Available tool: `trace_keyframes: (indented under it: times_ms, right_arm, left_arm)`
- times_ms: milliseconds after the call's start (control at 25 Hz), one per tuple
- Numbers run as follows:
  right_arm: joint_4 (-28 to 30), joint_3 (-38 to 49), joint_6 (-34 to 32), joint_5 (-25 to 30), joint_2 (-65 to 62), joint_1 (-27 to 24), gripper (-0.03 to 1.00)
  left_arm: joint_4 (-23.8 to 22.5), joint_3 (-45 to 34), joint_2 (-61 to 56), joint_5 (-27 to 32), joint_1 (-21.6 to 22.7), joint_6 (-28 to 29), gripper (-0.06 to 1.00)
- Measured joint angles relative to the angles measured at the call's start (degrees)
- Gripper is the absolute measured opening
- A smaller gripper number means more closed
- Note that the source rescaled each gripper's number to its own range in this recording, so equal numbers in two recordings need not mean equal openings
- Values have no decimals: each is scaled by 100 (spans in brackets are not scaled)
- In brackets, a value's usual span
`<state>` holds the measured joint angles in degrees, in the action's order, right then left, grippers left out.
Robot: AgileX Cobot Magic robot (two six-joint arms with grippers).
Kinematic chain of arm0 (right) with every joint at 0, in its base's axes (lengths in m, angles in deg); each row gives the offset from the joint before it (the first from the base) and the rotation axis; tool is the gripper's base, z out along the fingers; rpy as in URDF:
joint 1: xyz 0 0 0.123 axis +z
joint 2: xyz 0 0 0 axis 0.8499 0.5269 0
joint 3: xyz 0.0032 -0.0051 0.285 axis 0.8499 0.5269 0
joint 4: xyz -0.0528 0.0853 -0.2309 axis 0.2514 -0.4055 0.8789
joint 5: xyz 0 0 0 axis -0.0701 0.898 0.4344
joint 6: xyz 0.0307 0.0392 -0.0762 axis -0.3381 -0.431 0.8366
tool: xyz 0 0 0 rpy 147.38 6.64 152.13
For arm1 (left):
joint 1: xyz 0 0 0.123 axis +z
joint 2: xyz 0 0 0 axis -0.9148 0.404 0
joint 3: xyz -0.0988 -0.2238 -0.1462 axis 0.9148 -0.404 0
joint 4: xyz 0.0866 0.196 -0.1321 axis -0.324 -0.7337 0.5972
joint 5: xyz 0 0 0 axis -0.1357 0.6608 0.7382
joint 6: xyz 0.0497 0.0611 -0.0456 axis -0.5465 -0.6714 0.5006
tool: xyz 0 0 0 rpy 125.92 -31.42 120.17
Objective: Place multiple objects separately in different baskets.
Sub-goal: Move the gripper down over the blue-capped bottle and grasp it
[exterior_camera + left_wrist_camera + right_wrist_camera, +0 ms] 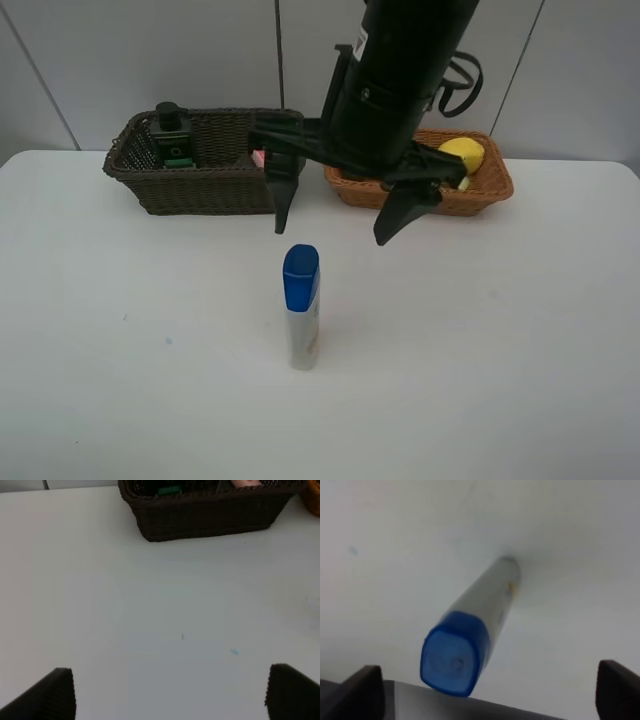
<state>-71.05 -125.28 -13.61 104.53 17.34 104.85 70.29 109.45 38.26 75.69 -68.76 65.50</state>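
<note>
Blue-capped white bottle [301, 308] nearest the camera: upright on white table [120, 380], close to centre, bare surface on every side. Not touched by either gripper.

Right gripper [335, 215] above and just beyond the bottle, fingers spread wide to either side, nothing held. Bottle cap seen between the two fingertips [362, 687] in the right wrist view, with a gap on both sides.

Left gripper [167, 692] not seen in the high view; in the left wrist view, jaws wide apart over bare tabletop, empty.

Dark brown basket [195, 190] at far left, deep-walled, holding dark green pump bottle [174, 135] at its left end and something pink [258, 157], mostly hidden by the arm.

Orange-tan basket [480, 195] at far right, shallower, just beside the brown one, holding yellow lemon [462, 155].

Near half of table unobstructed apart from the bottle.
</note>
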Motion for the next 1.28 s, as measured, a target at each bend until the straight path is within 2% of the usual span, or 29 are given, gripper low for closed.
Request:
trace_keyframes:
  times_ms: [280,680,840,1000,1280]
  right_arm:
    - [144,0,-625,0,12,372,100]
    - [169,18,-945,-2,197,787,100]
    - [202,18,-1021,-2,405,839,100]
    - [491,18,-1085,-2,521,839,100]
    - [504,18,-1127,-8,895,839,100]
  left_arm:
    - [0,0,0,0,0,0,100]
    - [0,0,0,0,0,0,100]
    - [0,0,0,0,0,0,100]
    - [0,0,0,0,0,0,100]
    - [0,0,0,0,0,0,100]
